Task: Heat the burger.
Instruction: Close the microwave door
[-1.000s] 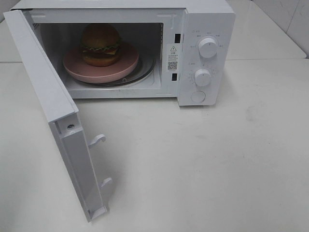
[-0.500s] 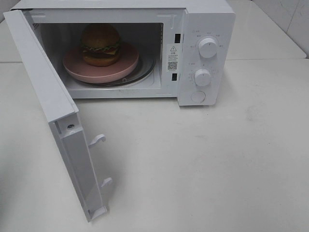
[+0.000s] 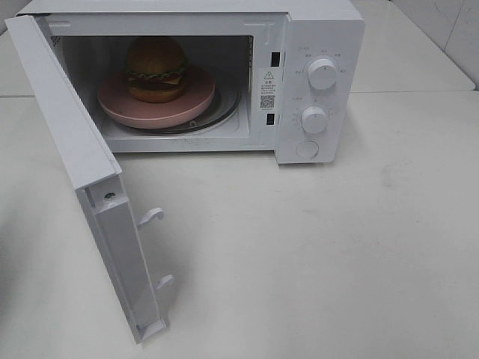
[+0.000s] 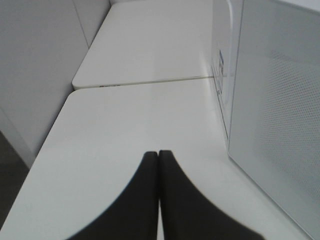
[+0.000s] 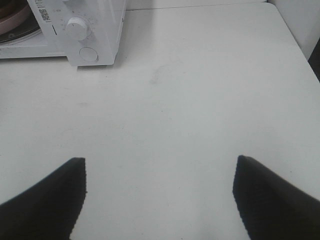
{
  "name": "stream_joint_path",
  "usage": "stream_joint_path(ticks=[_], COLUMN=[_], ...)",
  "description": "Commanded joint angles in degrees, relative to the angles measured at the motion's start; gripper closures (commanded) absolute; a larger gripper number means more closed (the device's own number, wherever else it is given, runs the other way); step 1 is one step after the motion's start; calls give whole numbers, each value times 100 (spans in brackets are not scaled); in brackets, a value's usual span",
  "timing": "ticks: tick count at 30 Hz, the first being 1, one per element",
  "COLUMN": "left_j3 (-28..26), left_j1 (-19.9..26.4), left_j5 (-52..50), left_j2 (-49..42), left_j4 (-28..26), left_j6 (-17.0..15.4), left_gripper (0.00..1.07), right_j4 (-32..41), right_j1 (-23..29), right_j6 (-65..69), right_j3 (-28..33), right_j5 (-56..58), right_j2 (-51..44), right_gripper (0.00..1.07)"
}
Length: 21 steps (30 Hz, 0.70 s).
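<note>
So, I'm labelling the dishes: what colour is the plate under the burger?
Pink; the plate shows best in the exterior high view.

One burger, one plate, one microwave — two knobs, one button.

White matte table with a few faint grey scuffs. Second white table butted up behind it, thin seam between them. Pale tiled wall at far right corner, grout lines visible. Left wrist view: plain light-grey wall runs along the tables' edge, with dark floor in the gap beside it. Light is soft and even, shadows weak.
</note>
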Motion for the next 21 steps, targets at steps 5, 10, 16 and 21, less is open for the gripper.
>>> stream_joint_path(ticks=[5,10,16,21], left_j3=[63,6,-229,-447], left_j1=[-561,-940,-1576,-1994], left_j5=[-1341,-1656,-1684,-1707], left_j2=[888,1507,1931,2137], left_j4=[854,1713,2309,2303], left_j6=[-963,-1490,-1799,-1828], left_gripper=[107,107,107,107], right_j4=[6,6,6,6], right_j1=[-57,-57,-57,-57], right_j6=[23,23,29,29], right_j3=[11,11,11,11], right_j5=[-52,-52,-52,-52], right_j2=[-155,-155,-155,-155], right_gripper=[32,32,32,32])
